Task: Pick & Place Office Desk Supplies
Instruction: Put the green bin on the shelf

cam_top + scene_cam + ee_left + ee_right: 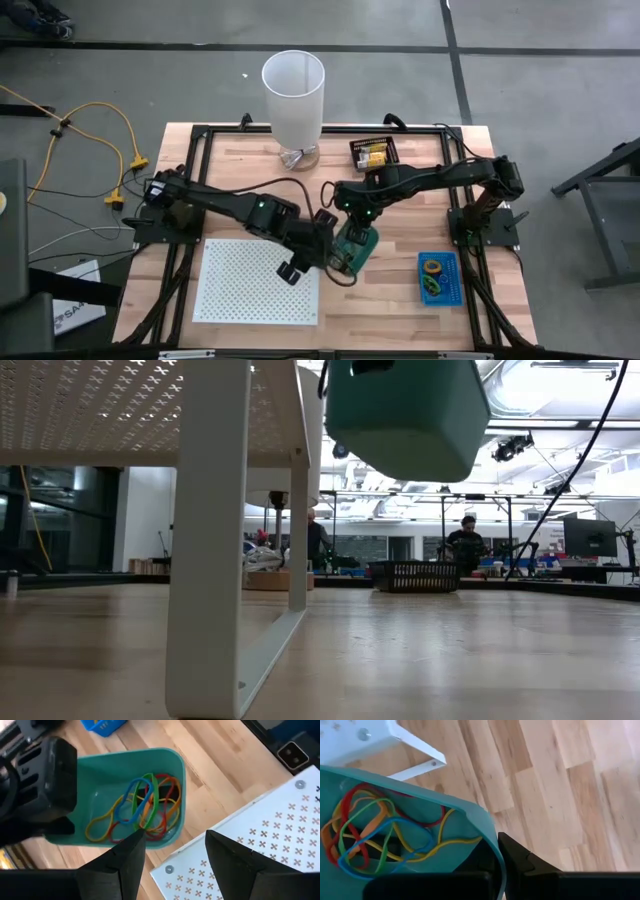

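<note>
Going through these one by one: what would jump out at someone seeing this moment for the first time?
The teal bin full of coloured rubber bands, held off the table near its middle by the right claw, shut on the bin's rim. The left claw hangs open right beside it, above the edge of the white perforated board. After that, the tall white cylinder at the table's far edge.

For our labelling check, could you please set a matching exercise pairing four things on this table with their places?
Things:
1. teal bin
2. blue tray
3. black basket
4. white perforated board

Places:
A. table's back edge, beside the white cylinder
B. front right of the table
C. front left of the table
D. lifted off the table, its rim pinched by the right gripper

Pairs: 1-D, 2-B, 3-A, 4-C
</note>
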{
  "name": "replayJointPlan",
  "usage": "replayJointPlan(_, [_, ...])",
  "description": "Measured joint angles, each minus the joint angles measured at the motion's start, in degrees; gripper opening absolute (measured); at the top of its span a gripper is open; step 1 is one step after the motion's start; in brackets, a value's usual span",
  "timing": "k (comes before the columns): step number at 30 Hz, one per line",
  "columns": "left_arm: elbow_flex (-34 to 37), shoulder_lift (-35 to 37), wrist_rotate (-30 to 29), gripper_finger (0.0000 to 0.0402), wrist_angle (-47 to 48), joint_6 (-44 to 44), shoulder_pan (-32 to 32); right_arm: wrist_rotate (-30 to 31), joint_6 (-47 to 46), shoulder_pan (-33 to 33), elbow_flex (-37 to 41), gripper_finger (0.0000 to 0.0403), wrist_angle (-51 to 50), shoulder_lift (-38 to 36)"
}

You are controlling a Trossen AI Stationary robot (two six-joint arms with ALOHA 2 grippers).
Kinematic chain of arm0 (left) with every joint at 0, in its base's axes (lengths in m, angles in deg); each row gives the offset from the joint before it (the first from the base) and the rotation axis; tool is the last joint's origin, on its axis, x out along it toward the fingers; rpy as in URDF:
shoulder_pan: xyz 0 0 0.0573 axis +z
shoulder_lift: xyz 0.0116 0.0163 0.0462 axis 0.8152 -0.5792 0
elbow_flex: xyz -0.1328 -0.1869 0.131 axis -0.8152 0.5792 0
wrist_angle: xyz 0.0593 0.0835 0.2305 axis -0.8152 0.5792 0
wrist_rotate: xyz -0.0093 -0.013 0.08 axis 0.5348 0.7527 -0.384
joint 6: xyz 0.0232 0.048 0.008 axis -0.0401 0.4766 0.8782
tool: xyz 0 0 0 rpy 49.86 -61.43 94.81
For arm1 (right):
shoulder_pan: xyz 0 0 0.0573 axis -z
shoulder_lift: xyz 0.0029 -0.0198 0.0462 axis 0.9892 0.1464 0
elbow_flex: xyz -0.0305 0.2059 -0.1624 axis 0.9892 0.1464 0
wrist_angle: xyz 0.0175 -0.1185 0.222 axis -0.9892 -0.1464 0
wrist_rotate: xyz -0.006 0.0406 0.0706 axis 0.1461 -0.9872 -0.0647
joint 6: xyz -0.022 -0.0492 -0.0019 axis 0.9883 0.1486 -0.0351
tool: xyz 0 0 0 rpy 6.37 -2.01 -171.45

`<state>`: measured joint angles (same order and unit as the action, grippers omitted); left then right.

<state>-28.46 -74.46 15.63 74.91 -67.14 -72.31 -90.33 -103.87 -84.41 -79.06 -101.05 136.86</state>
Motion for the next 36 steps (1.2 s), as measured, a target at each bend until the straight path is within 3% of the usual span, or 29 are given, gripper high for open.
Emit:
replayJointPlan(4, [0.0, 0.2, -0.5, 0.0197, 0.0, 1.9, -2.0, -1.1, 0.0, 0.0, 0.0, 0.0003, 1.2, 0.0])
replayJointPlan(10, [0.0, 0.2, -8.1, 0.0197, 0.3, 2.1, -5.0, -1.0, -0.1, 0.0, 0.0, 0.0003, 1.5, 0.0])
replayJointPlan(19, [0.0, 0.1, -4.5, 0.0197, -0.2, 3.9, -5.3, -0.8, -0.3, 0.0, 0.0, 0.0003, 1.6, 0.0])
replayJointPlan(36, [0.0, -2.3, -4.7, 0.0197, -0.7, 4.8, -3.9, -2.9, -1.5, 0.0, -0.1, 0.0003, 2.4, 0.0])
